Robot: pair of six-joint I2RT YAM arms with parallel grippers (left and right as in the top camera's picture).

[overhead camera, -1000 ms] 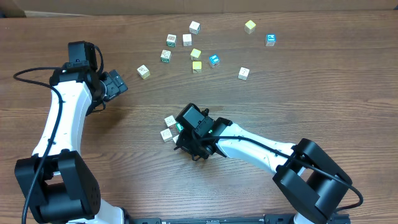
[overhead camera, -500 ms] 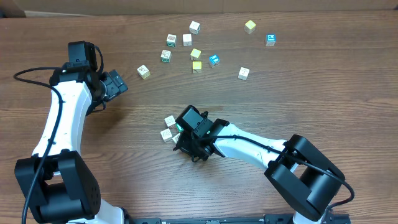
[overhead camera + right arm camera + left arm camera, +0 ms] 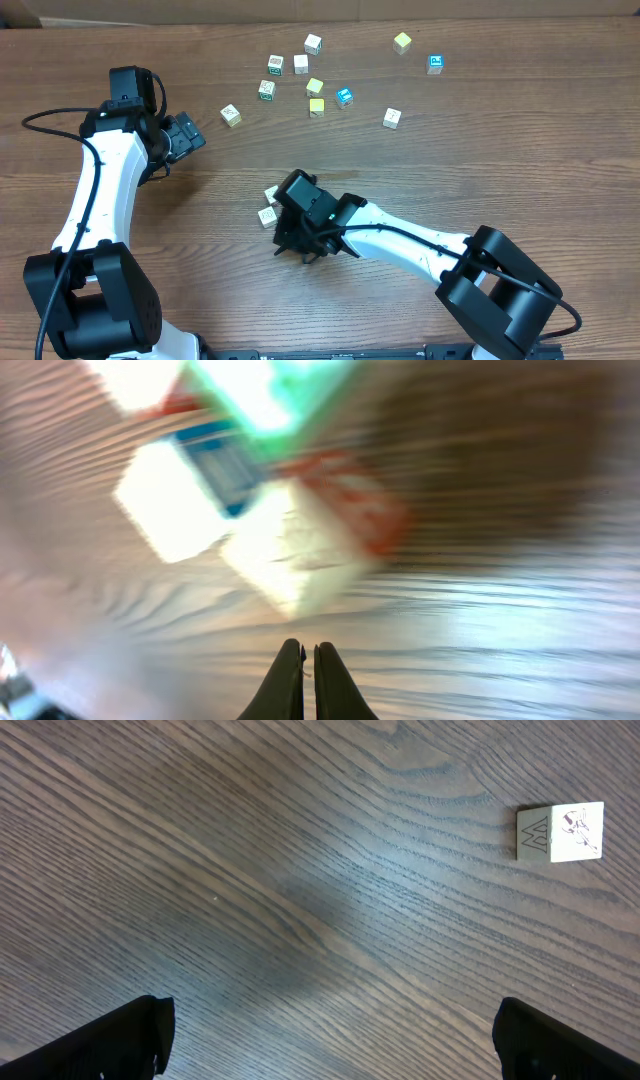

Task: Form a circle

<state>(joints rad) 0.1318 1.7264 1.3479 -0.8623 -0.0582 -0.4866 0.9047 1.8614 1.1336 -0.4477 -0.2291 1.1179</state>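
Few cubes, the circle (image 3: 267, 215): tight cluster, 11 o'clock off right gripper (image 3: 308, 650) tips.
Right gripper: fingers pressed together, empty.
Left gripper (image 3: 335, 1030): spread wide, empty.

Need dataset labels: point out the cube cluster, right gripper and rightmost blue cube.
circle cluster (image 3: 267, 215): overhead view, top of lower visible cube.
right gripper (image 3: 304, 652): right wrist view, between shut fingertips.
rightmost blue cube (image 3: 435, 64): overhead view, top face.
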